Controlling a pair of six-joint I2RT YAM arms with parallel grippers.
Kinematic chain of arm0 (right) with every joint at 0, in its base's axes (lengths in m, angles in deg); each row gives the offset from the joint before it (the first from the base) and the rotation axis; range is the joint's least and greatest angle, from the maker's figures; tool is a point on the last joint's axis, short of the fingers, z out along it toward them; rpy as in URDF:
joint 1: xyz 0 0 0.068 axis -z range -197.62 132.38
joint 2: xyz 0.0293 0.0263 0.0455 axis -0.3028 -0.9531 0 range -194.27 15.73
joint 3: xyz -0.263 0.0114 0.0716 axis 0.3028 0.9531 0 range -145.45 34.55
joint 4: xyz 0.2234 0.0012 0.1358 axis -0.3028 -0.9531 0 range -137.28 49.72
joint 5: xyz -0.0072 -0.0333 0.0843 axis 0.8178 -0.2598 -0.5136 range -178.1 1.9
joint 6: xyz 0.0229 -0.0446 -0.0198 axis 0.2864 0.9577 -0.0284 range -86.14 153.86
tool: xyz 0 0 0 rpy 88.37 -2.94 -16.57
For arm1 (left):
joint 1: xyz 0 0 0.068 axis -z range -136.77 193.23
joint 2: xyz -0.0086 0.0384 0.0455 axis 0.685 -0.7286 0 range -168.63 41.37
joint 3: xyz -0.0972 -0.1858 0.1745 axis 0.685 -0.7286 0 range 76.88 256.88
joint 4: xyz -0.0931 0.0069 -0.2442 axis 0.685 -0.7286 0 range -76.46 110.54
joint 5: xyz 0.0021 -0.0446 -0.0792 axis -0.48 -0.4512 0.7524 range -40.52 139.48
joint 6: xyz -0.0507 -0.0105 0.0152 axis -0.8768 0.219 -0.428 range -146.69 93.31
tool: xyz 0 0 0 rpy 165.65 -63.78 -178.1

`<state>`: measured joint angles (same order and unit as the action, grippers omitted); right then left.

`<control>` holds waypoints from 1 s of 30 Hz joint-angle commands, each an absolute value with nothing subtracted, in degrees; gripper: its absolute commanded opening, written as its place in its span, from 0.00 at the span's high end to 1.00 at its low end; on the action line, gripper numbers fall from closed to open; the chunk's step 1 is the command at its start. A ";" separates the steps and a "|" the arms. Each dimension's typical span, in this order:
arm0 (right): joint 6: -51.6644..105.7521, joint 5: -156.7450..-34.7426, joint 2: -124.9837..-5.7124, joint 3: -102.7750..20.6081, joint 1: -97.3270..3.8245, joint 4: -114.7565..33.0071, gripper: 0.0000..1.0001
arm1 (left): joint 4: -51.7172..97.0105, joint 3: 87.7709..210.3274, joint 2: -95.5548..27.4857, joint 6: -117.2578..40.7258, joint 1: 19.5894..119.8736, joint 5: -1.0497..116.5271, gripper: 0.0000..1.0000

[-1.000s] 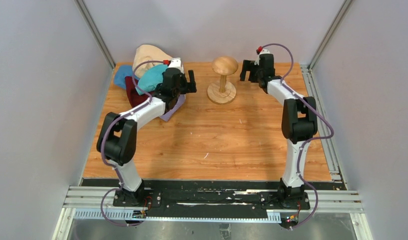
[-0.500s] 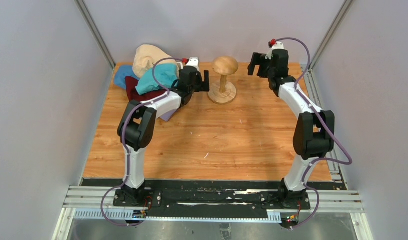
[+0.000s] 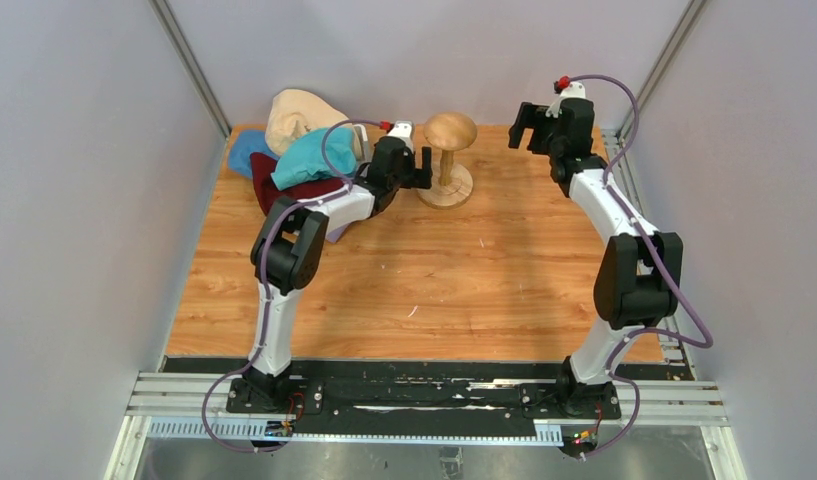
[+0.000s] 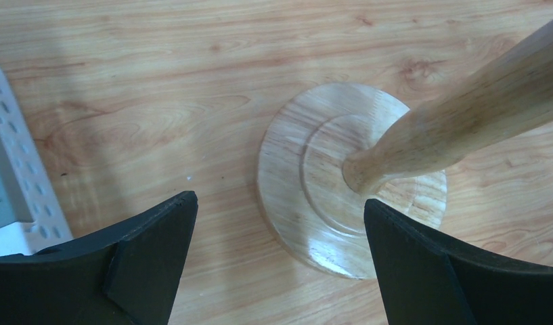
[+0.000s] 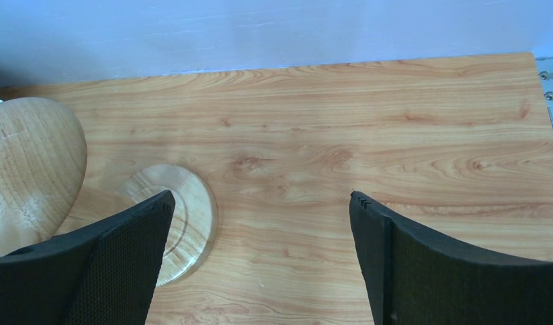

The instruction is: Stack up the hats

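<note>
The hats lie heaped at the far left of the table: a beige hat point(image 3: 296, 115) at the back, a teal hat point(image 3: 309, 157) on top, a dark red hat point(image 3: 272, 188) under it, a blue hat point(image 3: 244, 150) at the left edge. A lavender hat point(image 3: 337, 230) peeks out from under my left arm. My left gripper point(image 3: 417, 168) is open and empty, right of the heap and just beside the wooden stand point(image 3: 449, 150). In the left wrist view the left gripper point(image 4: 277, 201) hangs over the stand's base point(image 4: 314, 169). My right gripper point(image 3: 529, 128) point(image 5: 261, 195) is open above bare wood, right of the stand.
The stand's round cap point(image 5: 30, 162) and base point(image 5: 189, 210) show at the left of the right wrist view. A white mesh basket point(image 4: 16, 176) edges into the left wrist view. The back wall point(image 3: 434, 50) rises close behind both grippers; metal rails point(image 3: 634, 190) run along the right table edge.
My left arm has swung right, off the hat heap, up to the stand. My right arm has drawn to the right, away from the stand. Both grippers stayed open.
</note>
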<state>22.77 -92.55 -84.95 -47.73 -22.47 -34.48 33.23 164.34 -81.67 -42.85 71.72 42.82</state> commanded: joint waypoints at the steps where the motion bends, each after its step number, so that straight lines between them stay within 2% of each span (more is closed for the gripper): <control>1: 23.00 -92.85 -82.48 -46.71 -21.28 -33.54 0.01 | 37.65 165.96 -84.07 -42.33 71.80 47.57 0.02; 12: 22.36 -94.07 -81.95 -46.10 -20.35 -33.38 0.01 | 39.38 165.56 -85.78 -41.88 71.80 50.04 0.02; 18: 22.21 -94.55 -81.84 -46.07 -20.35 -33.38 0.01 | 39.28 161.01 -82.65 -41.88 70.89 43.84 0.02; 30: 21.20 -95.98 -80.69 -44.67 -20.35 -32.70 0.01 | 39.26 153.96 -76.72 -43.08 63.64 39.59 0.02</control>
<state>22.42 -94.63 -82.81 -45.74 -21.33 -34.10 37.93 154.81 -81.23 -44.07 65.14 43.39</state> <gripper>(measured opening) 0.990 0.979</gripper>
